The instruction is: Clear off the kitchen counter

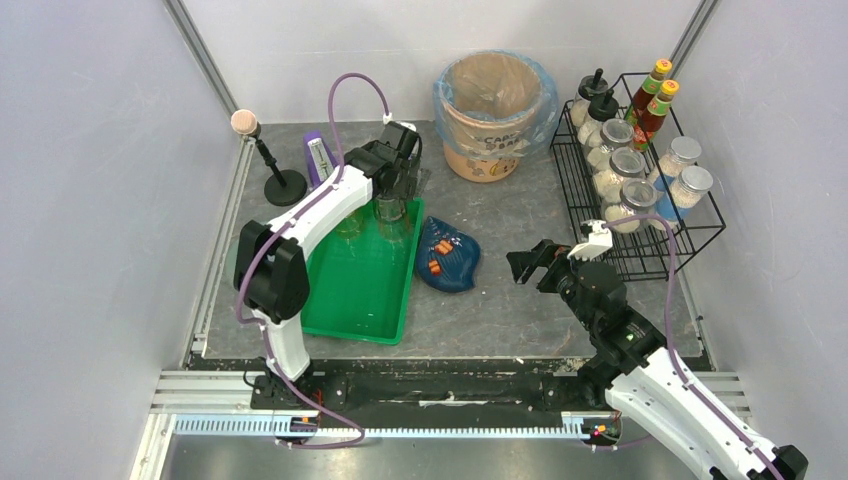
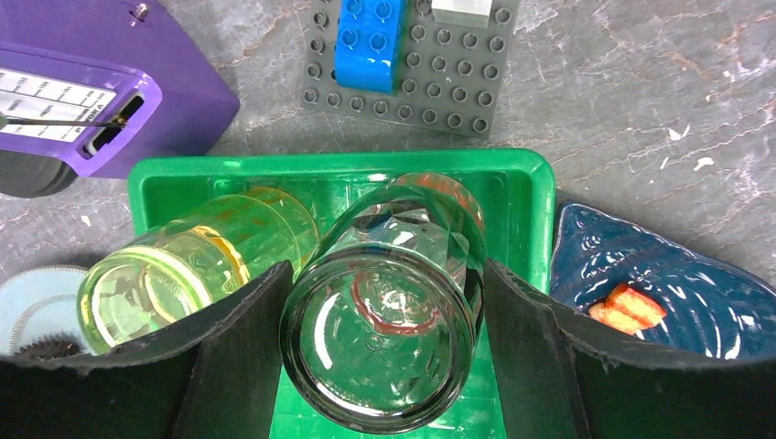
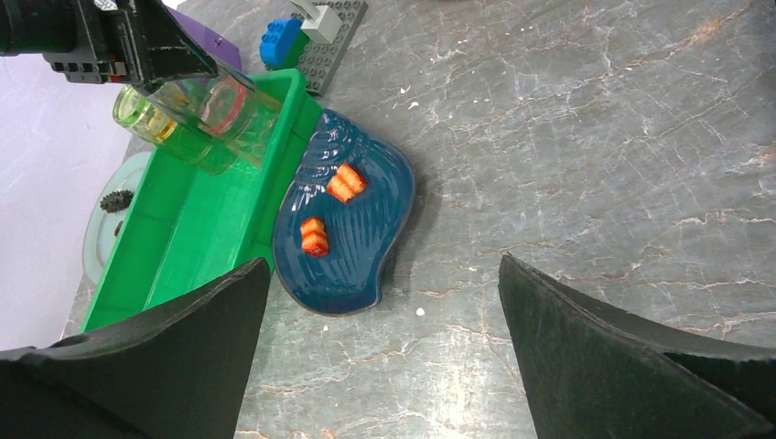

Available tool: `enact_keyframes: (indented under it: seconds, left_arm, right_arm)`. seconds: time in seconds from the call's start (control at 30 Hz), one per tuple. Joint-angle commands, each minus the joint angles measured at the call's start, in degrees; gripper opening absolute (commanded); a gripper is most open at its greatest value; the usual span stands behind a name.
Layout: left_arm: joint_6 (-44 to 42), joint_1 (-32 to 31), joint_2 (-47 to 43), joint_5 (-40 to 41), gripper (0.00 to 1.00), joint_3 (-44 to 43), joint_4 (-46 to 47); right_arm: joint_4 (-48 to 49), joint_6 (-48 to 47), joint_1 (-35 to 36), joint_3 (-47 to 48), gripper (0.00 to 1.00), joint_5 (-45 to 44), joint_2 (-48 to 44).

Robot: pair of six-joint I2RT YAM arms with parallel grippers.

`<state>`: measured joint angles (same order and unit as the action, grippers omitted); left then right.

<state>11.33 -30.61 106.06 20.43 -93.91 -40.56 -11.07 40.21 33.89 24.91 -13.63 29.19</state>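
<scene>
1. A yellow-green glass (image 2: pixel 183 274) sits just beside the clear glass (image 2: pixel 384 357) in the green tray (image 2: pixel 512 192). A blue dish (image 3: pixel 366 247) lies next to the tray, and a purple metronome (image 2: pixel 91 101) stands beyond it.
2. Grey mottled table (image 3: pixel 595 137), metal rails, pale walls.
3. My left end effector (image 2: pixel 386 274) is clamped on the clear glass over the tray. My right end effector (image 3: pixel 382 265) gapes wide above the table, near the dish.

Blue dish (image 2: pixel 659 265) partly off-frame

Left claw (image 2: pixel 386 269) gripping glass (image 2: pixel 382 366), right claw (image 3: pixel 380 263) splayed

Smooth clear glass (image 2: pixel 384 338), glossy plastic tray (image 2: pixel 229 174)
</scene>
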Motion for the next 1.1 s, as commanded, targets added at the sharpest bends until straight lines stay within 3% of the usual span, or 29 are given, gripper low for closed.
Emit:
enact_keyframes:
  seconds: [0.0,0.13,0.37,0.77,1.07]
  left_arm:
    - [-3.3,0.2,1.5,0.1,0.42,-3.0,1.4]
    - [-3.1,0.2,1.0,-1.3,0.73,-2.6,1.4]
    - [-2.2,0.2,-4.3,-4.0,0.88,-1.9,1.1]
    - [3.1,1.5,-16.0,-5.1,0.9,1.0,-0.7]
    - [10.4,10.3,-32.7,-8.2,0.9,13.4,-0.1]
  right_arm:
    - [0.3,-1.1,0.0,2.6,0.98,-0.7,-0.1]
    - [0.3,-1.5,-0.1,2.6,0.98,0.4,0.4]
    - [0.3,-2.2,-0.1,2.8,0.98,2.4,1.9]
    - [-0.1,-2.8,-0.1,3.1,0.98,2.7,1.6]
    - [1.0,-5.6,-0.1,3.4,0.98,3.9,2.0]
